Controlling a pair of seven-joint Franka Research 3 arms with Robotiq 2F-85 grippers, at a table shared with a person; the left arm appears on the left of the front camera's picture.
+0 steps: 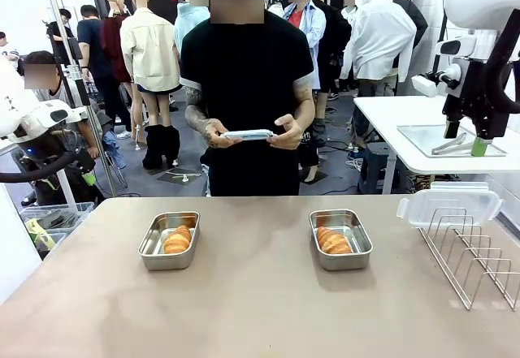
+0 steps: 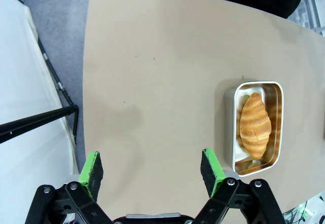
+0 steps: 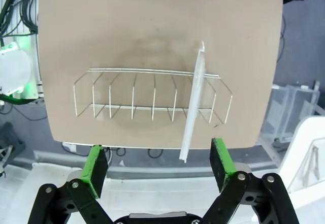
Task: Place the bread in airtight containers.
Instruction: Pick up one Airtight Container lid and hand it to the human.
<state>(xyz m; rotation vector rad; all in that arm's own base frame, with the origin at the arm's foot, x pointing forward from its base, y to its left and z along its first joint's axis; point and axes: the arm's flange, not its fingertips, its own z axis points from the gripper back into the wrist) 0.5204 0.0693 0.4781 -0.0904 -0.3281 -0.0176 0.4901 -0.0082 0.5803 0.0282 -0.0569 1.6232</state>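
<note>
Two croissants lie in two small steel containers on the tan table. The left container [image 1: 150,246] holds one piece of bread [image 1: 177,239], the right container [image 1: 360,244] the other [image 1: 333,241]. Neither has a lid on. My left gripper [image 2: 151,167] hovers open high above the table, with the left container [image 2: 229,127] and its bread [image 2: 255,125] off to the right of its fingers. High over the table's right edge, my right gripper [image 3: 158,164] is also open and empty, and it shows at the upper right [image 1: 465,139] in the front view.
A wire rack [image 1: 475,252] stands at the table's right side with a clear plastic lid [image 1: 449,206] upright in it; from the right wrist the rack [image 3: 132,102] and lid [image 3: 193,107] lie below. A person at the far side holds a phone [image 1: 248,135].
</note>
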